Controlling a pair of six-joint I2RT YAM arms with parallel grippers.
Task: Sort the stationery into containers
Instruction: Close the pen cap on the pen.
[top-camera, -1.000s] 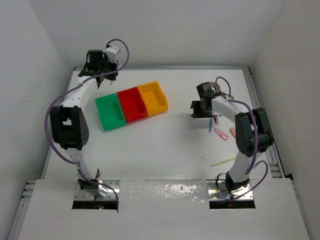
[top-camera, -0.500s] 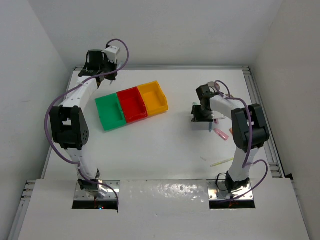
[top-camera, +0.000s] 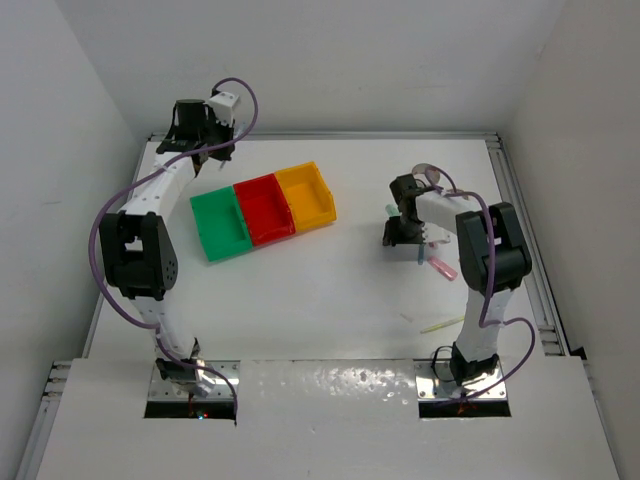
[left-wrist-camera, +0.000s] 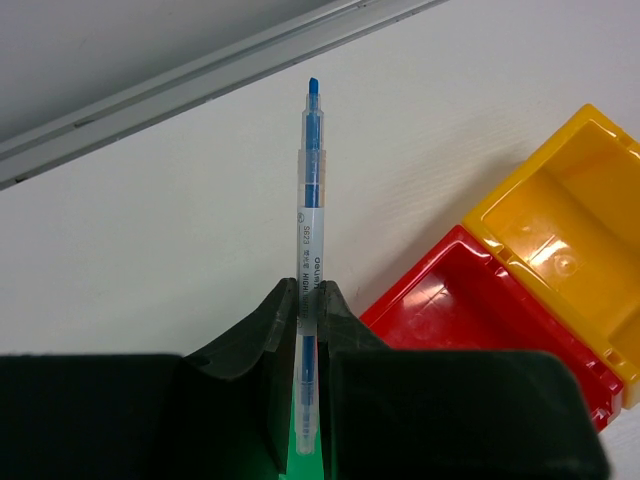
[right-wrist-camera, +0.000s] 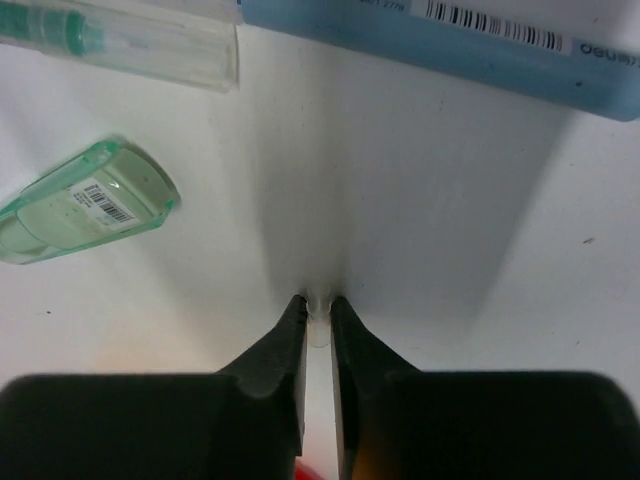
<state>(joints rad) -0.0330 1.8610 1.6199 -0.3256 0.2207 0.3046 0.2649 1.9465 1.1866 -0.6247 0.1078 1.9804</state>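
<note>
This looks like a robot test lab. A left robot arm (top-camera: 135, 250) and a right robot arm (top-camera: 490, 262) are bolted at the near edge of a plain white surface (top-camera: 320, 290). Bare white walls (top-camera: 320, 70) stand on the left, right and far sides.

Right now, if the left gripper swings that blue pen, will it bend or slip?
Probably no bending: the pen sticks straight out of the left gripper without drooping. It might swivel or slip, since the smooth-looking barrel reaches far past the pinch.
</note>
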